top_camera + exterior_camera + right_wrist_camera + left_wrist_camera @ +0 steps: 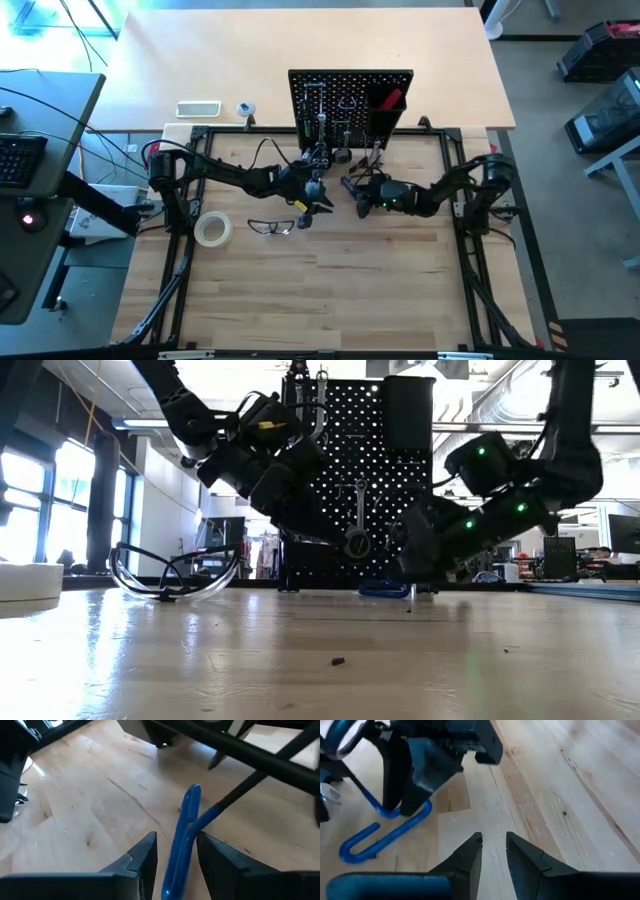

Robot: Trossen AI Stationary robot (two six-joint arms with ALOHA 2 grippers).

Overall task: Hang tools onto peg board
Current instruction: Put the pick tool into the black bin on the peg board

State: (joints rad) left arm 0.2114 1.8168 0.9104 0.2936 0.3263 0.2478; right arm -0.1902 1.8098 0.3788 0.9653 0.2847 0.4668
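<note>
Right gripper [175, 852] is low over the wood table [380, 300], just in front of the peg board [350, 100], and its two fingers sit either side of the blue-handled hex key [182, 835]. The key's between the pads, jaws look still part open around it, can't confirm firm contact on both sides. In the low view the blue key [385, 590] is down at table level under that gripper [415, 588]. Left gripper [493, 845] hovers right beside it, approx center table, fingers a narrow gap apart w/ nothing between them, bare wood showing thru. Peg board stands upright at the table's far edge, wrench [358, 515] hanging on its face, black bin [385, 108] w/ a red tool on its right side. Clear glasses [271, 227] lie on the table to the left arm's side, tape roll [213, 230] just beyond them, both apart from the grippers.
</note>
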